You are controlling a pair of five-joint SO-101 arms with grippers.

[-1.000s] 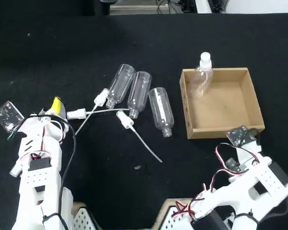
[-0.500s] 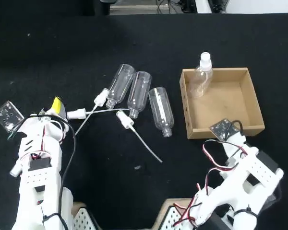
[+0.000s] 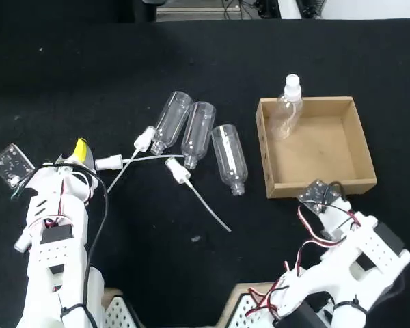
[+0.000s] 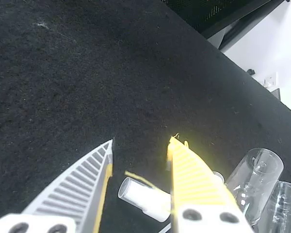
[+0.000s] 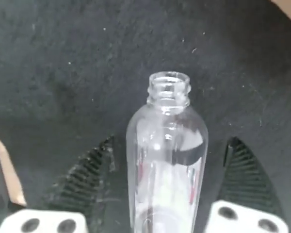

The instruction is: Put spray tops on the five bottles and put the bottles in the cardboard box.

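The right arm (image 3: pixel 355 256) has swung toward the bare bottles (image 3: pixel 198 133), along the near wall of the box (image 3: pixel 265 154); the left arm (image 3: pixel 55 232) has kept still.

High view: 3 bare bottles and 3 tops (image 3: pixel 178 169) lie on the table (image 3: pixel 123 68), and 1 capped bottle (image 3: pixel 287 109) leans in the box.

Left wrist view: the left jaws stand part open near a top (image 4: pixel 145 198).

Right wrist view: the right jaws stand open around a 5th bottle (image 5: pixel 167 160), which the arm hides from above. Closing off-centre would probably squirt that smooth bottle out.

- High view: overhead, looking down on the whole table (image 3: pixel 205 61).
- Left wrist: low, close, facing the bottles (image 4: pixel 259 170) seen overhead.
- Right wrist: very close, seemingly angled downward.
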